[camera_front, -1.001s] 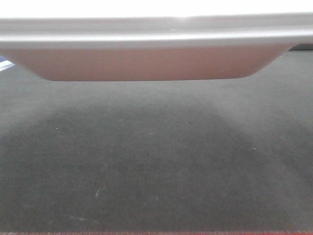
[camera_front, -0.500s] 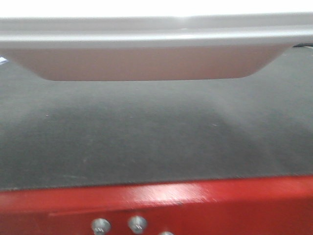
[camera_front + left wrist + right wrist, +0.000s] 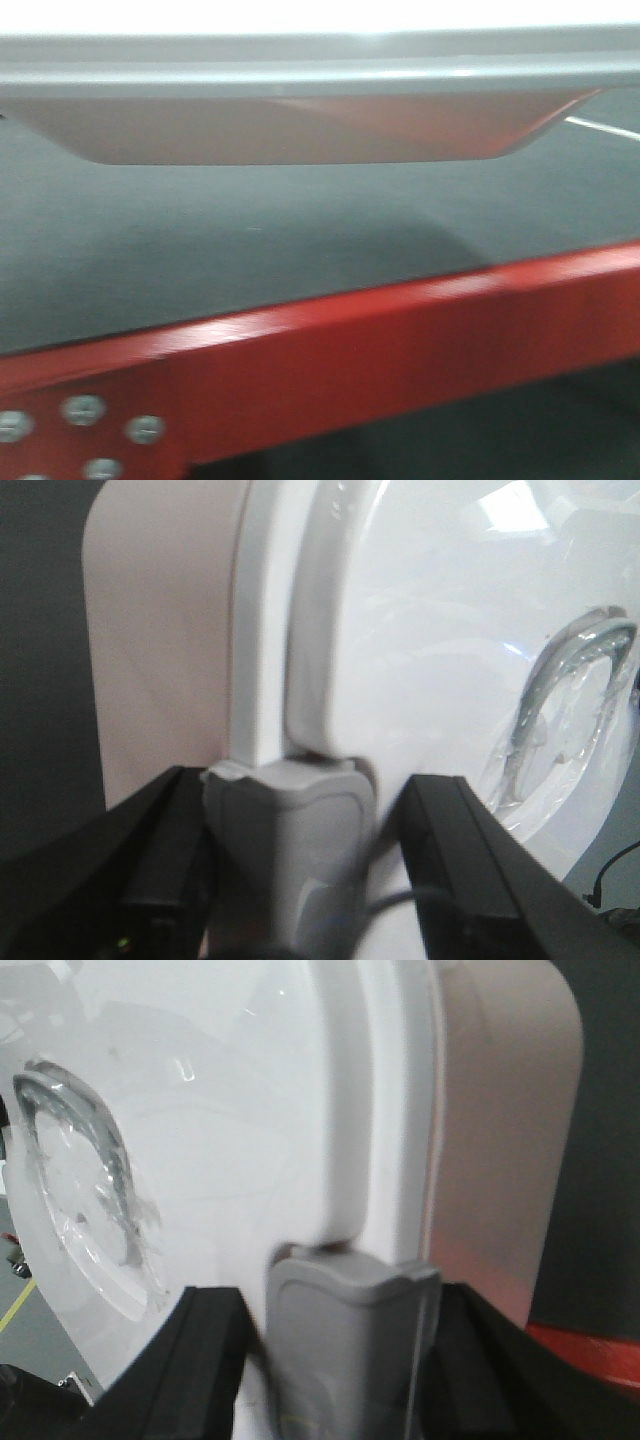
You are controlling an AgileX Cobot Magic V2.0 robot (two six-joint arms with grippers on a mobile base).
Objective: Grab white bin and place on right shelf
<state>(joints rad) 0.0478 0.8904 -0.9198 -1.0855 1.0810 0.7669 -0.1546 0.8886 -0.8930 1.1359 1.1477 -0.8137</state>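
Note:
The white bin [image 3: 300,130] fills the top of the front view, its pinkish underside hanging above the table. In the left wrist view its body [image 3: 160,630] and glossy lid [image 3: 420,630] stand on edge. My left gripper [image 3: 312,805] is shut on the bin, its black fingers [image 3: 160,840] either side of a grey latch [image 3: 290,850]. In the right wrist view my right gripper [image 3: 340,1310] is likewise shut on the bin's other grey latch [image 3: 345,1350], beside the lid [image 3: 220,1110]. The right shelf is out of view.
A red-framed table [image 3: 400,340] with a dark mat [image 3: 250,250] lies below the bin, its red rail slanting across the lower view, with bolts [image 3: 85,410] at the left. Dark floor [image 3: 480,440] shows under the rail. A white line [image 3: 600,127] is at far right.
The table's red rail has come up into the view and now slants, with floor showing beneath it. The bin stays at the same place in the frame, held by both grippers.

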